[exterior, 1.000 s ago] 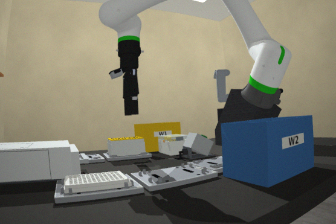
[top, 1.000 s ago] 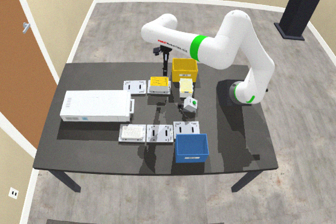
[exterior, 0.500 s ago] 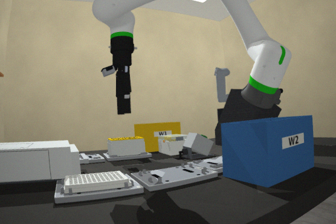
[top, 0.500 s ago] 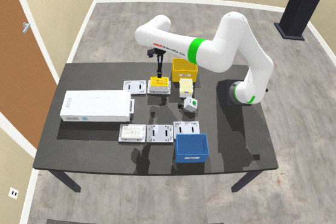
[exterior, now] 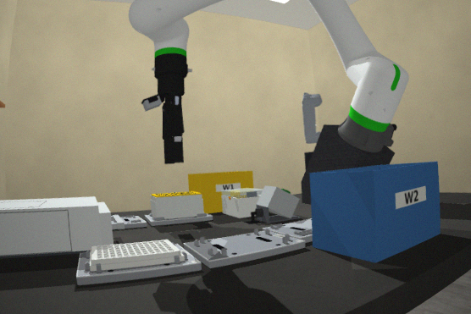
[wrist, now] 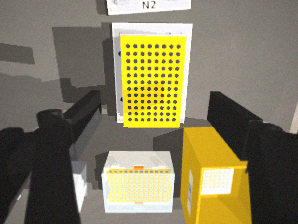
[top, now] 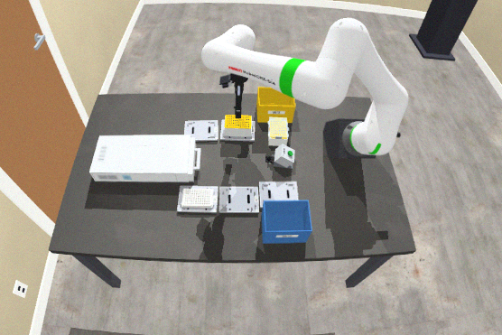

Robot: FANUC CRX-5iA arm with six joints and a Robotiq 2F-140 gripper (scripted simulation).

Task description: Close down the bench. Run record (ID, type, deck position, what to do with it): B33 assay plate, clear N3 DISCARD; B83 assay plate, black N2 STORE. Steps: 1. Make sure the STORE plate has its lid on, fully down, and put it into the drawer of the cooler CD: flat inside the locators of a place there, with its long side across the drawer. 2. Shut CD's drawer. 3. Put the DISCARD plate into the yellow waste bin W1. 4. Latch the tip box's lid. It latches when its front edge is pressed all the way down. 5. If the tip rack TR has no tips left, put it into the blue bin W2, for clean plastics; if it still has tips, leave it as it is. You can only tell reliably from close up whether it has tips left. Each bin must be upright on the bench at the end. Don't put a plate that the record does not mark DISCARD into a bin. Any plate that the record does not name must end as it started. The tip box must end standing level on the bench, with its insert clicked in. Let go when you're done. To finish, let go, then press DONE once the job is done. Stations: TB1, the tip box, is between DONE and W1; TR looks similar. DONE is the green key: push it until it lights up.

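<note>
My gripper (top: 237, 111) hangs open and empty well above the tip rack TR (top: 237, 126), and shows high over the bench in the exterior view (exterior: 174, 157). In the wrist view its dark fingers frame the rack (wrist: 154, 80), whose yellow top shows rows of dark holes. The tip box TB1 (wrist: 138, 187) stands beside it, with pale tips showing under its top. The yellow bin W1 (wrist: 215, 175) holds a pale plate (wrist: 216, 181). The cooler CD (top: 142, 158) stands at the left with its drawer shut. The green DONE key (top: 285, 156) is unlit.
The blue bin W2 (top: 286, 220) stands upright at the front right. A white well plate (top: 197, 198) sits on a front nest. Nests at the front (top: 238, 199) and beside the rack (top: 201, 130) hold nothing. The arm's base (top: 366, 138) is at the right.
</note>
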